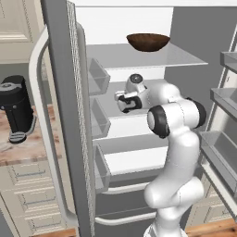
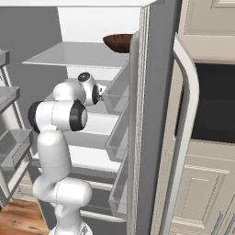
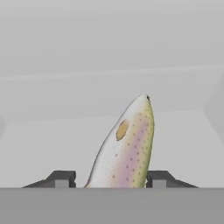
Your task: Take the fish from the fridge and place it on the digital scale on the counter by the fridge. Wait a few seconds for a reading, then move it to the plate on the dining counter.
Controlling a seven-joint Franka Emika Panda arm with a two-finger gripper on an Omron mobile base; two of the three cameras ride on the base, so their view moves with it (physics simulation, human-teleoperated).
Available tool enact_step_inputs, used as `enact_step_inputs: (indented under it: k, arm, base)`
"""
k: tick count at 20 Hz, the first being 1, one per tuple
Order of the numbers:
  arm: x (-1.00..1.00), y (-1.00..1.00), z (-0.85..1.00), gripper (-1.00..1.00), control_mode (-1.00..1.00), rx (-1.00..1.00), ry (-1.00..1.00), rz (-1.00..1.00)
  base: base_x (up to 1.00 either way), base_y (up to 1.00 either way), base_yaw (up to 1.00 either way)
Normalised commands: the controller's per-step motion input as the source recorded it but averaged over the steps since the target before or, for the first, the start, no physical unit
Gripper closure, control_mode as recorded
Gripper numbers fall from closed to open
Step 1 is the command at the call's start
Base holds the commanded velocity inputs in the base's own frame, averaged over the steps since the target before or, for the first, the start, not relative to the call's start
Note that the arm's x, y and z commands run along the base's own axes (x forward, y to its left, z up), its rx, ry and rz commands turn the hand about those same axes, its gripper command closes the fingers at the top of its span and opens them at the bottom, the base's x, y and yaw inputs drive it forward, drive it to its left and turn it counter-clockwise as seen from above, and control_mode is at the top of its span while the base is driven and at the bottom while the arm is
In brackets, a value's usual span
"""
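At the hand view's centre we see the fish [image 3: 127, 148] on the fridge [image 1: 139, 134] shelf, between the gripper [image 3: 111, 178] tips, touching the right; we cannot tell whether it is pinched. It looks light, slick and tapered, so we favour its thick middle.

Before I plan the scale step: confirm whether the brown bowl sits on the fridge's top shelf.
Yes. The brown bowl rests on the top glass shelf of the open fridge, above the arm.

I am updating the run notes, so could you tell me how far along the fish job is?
Done: the fridge stands open, arm reaching inside. In hand: the gripper straddles the fish, fingertips beside it; a firm grasp isn't clear. Left: lifting it out, weighing it on the scale, then the plate.
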Motion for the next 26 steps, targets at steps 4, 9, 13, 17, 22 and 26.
enact_step_inputs:
  k: [4, 9, 13, 17, 22, 26]
  arm:
    - [-0.38, 0.00, -0.39, 1.00, -1.00, 0.00, -0.09, 0.00]
    - [-0.90, 0.00, -0.04, 1.00, -1.00, 0.05, -0.13, 0.00]
    - [-1.00, -0.04, 0.39, 1.00, -1.00, 0.13, -0.04, 0.00]
    - [-1.00, -0.04, 0.87, 1.00, -1.00, 0.16, 0.00, 0.00]
    - [-1.00, -0.12, 1.00, 1.00, -1.00, 0.11, 0.07, 0.00]
    - [-0.85, -0.05, 0.93, 1.00, -1.00, 0.00, 0.26, 0.00]
  base:
    - [0.00, 0.00, 0.00]
    - [0.00, 0.00, 0.00]
    - [0.00, 0.00, 0.00]
    - [0.00, 0.00, 0.00]
    - [0.00, 0.00, 0.00]
    - [0.00, 0.00, 0.00]
